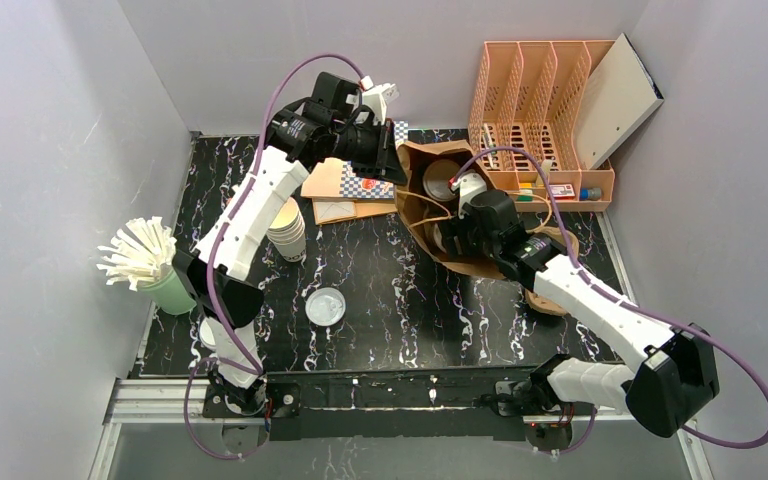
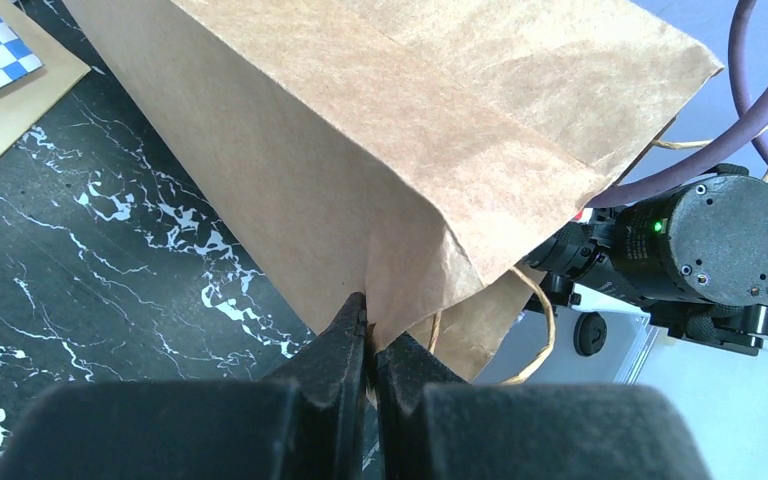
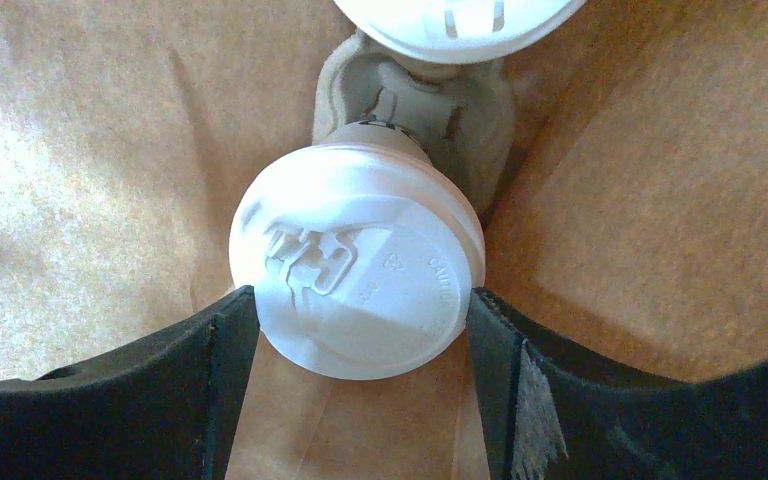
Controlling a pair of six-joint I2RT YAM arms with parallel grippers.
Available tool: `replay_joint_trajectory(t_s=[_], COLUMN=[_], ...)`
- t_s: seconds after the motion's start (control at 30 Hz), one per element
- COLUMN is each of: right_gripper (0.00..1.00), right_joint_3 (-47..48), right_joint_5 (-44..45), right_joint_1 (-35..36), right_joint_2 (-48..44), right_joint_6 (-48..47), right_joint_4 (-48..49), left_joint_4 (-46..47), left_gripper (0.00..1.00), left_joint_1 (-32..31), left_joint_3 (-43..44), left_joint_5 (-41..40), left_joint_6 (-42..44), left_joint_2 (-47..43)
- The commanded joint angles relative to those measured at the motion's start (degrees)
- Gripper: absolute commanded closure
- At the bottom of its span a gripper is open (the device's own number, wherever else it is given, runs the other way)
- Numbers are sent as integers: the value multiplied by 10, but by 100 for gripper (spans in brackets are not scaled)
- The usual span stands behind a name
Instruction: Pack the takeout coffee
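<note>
Right gripper (image 3: 362, 305) is standing wide and gripping the lidded cup (image 3: 355, 265) by its white sip lid. One finger is pressing on each side of the rim, in the lower middle of the right wrist view. The cup is sitting down inside the paper bag (image 3: 110, 180), with its body running away from the camera toward a pulp carrier (image 3: 460, 110). The lid is hiding most of the cup's side, so I cannot tell its colour. A second white lid (image 3: 455, 18) is showing at the top edge of that frame, just beyond the carrier.

Left gripper (image 2: 368, 325) is fully closed and pinching a fold of the bag's rim at the bottom centre of the left wrist view. A twine handle (image 2: 543, 330) is hanging just right of the fingers.

The top view is giving me the layout that neither wrist camera shows. The bag is standing right of centre on the black marbled table (image 1: 390, 290). The left arm is reaching to the bag's upper left lip, and the right arm is entering its mouth from the lower right. There the right wrist is hiding the cup. A stack of lidless cups (image 1: 288, 232) and a round clear lid (image 1: 326, 305) are sitting left of centre, well apart from the bag. An orange file rack (image 1: 545, 110) is standing just behind it.
</note>
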Motion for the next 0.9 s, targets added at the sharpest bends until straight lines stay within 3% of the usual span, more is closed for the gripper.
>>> replay_joint_trajectory(t_s=[0.0,0.87], right_gripper=[48,50], right_joint_3=[-9,-30], right_joint_5=[-7,21], right_joint_1=[-2,4], right_joint_2=[-3,51], right_joint_6=[-19,-28], right_joint_4=[32,2], left_joint_4=[-17,-16], left_gripper=[100,100], left_joint_1=[2,2], left_joint_3=[22,10], left_joint_5=[37,65], left_joint_6=[0,-5], left_joint_2=[3,2])
